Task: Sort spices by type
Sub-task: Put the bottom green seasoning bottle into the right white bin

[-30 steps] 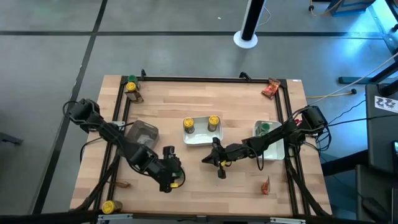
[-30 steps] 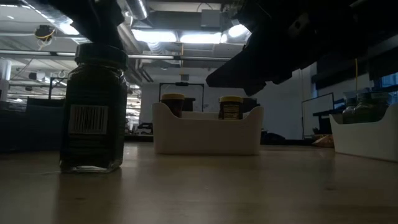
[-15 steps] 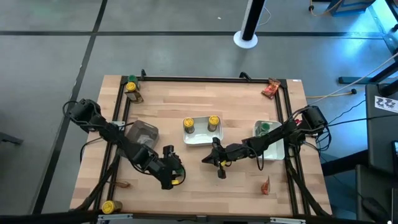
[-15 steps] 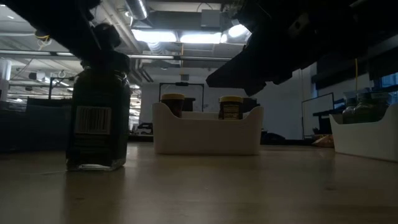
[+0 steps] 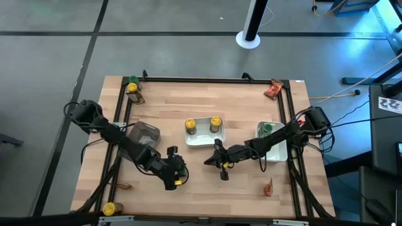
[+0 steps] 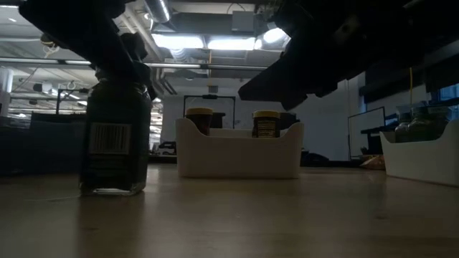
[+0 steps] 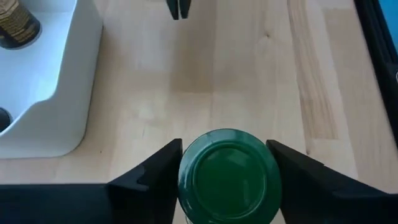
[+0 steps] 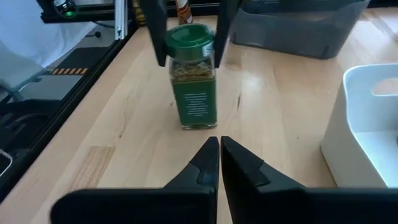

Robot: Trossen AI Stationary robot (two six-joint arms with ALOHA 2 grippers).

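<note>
A green-lidded spice jar [image 8: 194, 84] stands upright near the table's near-left part, and my left gripper [image 5: 176, 174] is shut on it from above. The low view shows the jar [image 6: 115, 136] at left. My right gripper [image 5: 221, 169] is shut and touches nothing. It points at the jar from the right, its fingertips [image 8: 219, 143] a short way off. Two yellow-lidded jars [image 5: 190, 125] [image 5: 215, 122] stand in the middle white tray [image 5: 202, 140]. Another green-lidded jar [image 5: 267, 130] sits in the right white tray [image 5: 277, 150]. My left gripper pinches the jar at its green lid [image 7: 189, 174], one finger [image 7: 158, 171] on each side of the rim. The fingers [image 8: 160, 37] come from above, pointing down. The jar stays upright; whether its base [image 8: 199, 124] touches the table, I cannot tell.
A clear grey bin [image 5: 143, 133] lies left of the held jar. Yellow-lidded jars stand at the far-left corner [image 5: 132, 88] and the near-left corner [image 5: 110, 208]. Red-orange packets lie at far right [image 5: 272, 90], near right [image 5: 269, 187] and near left [image 5: 124, 186].
My left gripper has carried the green-lidded jar a little toward the table's right and far side. The jar has stayed upright in the hold.
</note>
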